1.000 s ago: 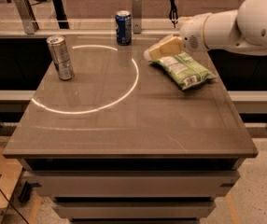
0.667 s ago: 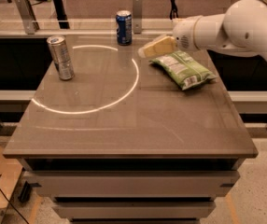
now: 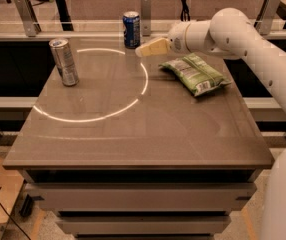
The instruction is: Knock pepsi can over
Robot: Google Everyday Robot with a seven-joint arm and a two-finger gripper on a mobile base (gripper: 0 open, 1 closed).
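Note:
The pepsi can point(image 3: 131, 29), short and dark blue with a silver top, stands upright at the far edge of the table, near the middle. My gripper point(image 3: 145, 49) reaches in from the right on a white arm. Its cream-coloured tip is just right of the can and a little nearer to me, a small gap away from it. The can is not touched.
A taller slim silver can point(image 3: 64, 62) stands upright at the far left of the table point(image 3: 133, 134). A green snack bag point(image 3: 195, 73) lies at the right, under my arm. A bright ring of light curves across the tabletop. Rails and posts run behind the table.
My gripper has moved left along the far side of the table, from above the snack bag to just beside the pepsi can. Both cans and the bag have stayed put.

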